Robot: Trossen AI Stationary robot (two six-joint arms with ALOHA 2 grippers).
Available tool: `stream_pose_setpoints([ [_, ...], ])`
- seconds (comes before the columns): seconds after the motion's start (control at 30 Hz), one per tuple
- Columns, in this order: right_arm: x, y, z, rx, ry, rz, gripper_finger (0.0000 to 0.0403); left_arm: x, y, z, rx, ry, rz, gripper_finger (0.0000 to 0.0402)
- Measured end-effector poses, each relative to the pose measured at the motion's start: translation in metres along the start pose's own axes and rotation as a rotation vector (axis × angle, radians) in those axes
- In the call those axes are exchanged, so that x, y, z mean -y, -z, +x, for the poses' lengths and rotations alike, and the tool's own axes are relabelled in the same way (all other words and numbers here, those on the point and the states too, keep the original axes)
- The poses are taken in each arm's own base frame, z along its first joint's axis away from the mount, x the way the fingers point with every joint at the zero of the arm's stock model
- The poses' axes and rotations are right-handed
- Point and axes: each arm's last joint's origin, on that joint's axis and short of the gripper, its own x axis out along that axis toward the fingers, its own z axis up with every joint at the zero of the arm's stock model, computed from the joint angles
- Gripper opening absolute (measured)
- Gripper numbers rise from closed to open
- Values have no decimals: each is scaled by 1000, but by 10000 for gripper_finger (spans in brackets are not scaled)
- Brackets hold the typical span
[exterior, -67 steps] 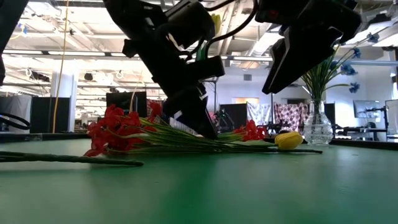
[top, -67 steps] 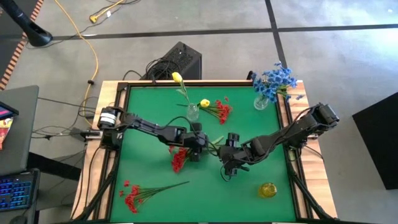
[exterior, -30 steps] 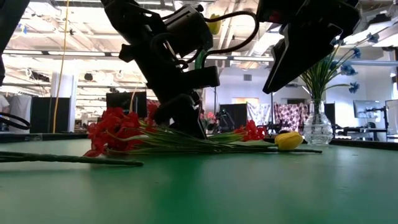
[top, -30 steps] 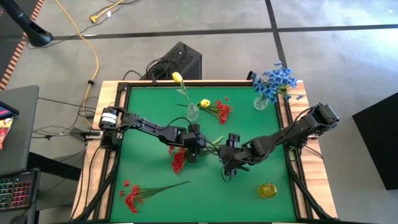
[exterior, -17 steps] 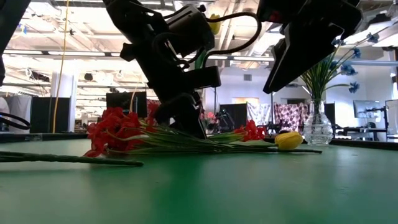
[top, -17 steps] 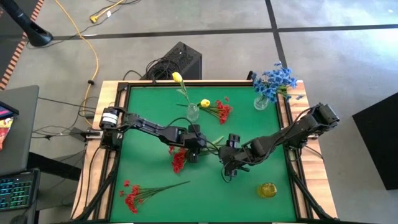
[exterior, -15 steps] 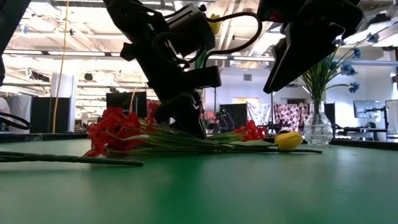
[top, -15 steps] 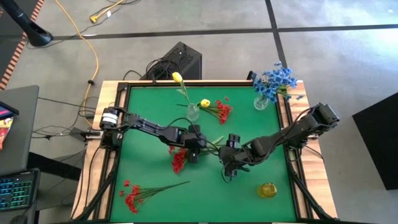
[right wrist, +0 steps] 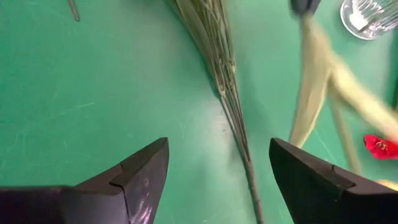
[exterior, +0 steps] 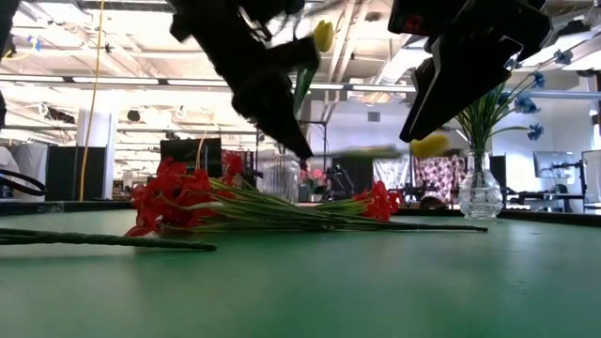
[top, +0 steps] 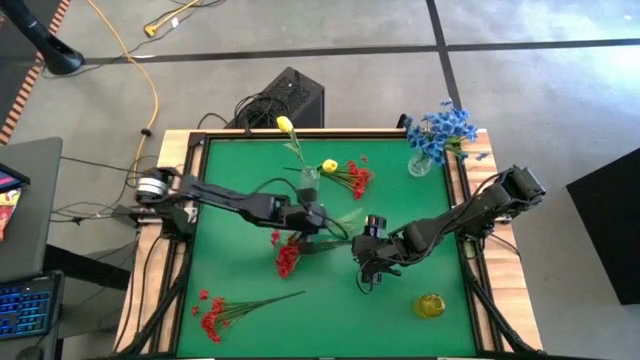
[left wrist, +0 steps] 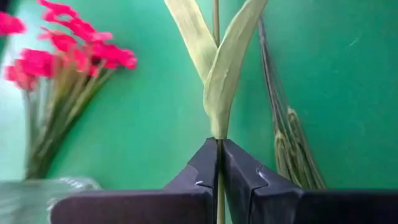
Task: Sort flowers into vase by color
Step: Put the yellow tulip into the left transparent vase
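Up off the surface (top: 230,270) since a moment ago, riding in the left tool (left wrist: 219,149): yellow tulip (exterior: 429,145), flat on the green before. Clamped shut on the thin stem right under the two leaves, nothing else in the pinch. Going to handle light and floppy, probably: wiry stem, bud way out to one side, so expect droop and swing. Better to pinch low on the stem like this and keep off the bud.

Right tool (right wrist: 218,144) spread wide, empty, hovering over the stems of a red bunch (top: 287,256).

Worth noting: wrist shot gives the grip itself but cuts off the bud. Low shot catches bud and stem in the air, roughly level. Top-down barely hints at any lift, but places the glass vase (top: 310,181), holding the other yellow one, just beside the left tool.
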Motion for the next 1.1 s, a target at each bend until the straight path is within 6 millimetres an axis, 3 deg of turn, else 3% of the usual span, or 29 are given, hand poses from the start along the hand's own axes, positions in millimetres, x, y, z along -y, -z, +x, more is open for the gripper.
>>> stream_pose_setpoints([
  [0.17,2,-1,1,-1,5,6,305,-11,-6,-44,131,-15,-47,0],
  [0.53,4,-2,2,-1,11,-14,305,-27,3,-128,433,-47,-133,0],
  [0.73,6,-3,3,1,13,-11,305,-34,16,-170,797,-6,-178,0],
  [0.9,6,-3,3,5,13,-21,305,-41,47,-187,1189,-59,-274,0],
  [1.1,11,-6,5,12,22,-14,305,-60,92,-163,1378,-273,-495,0],
])
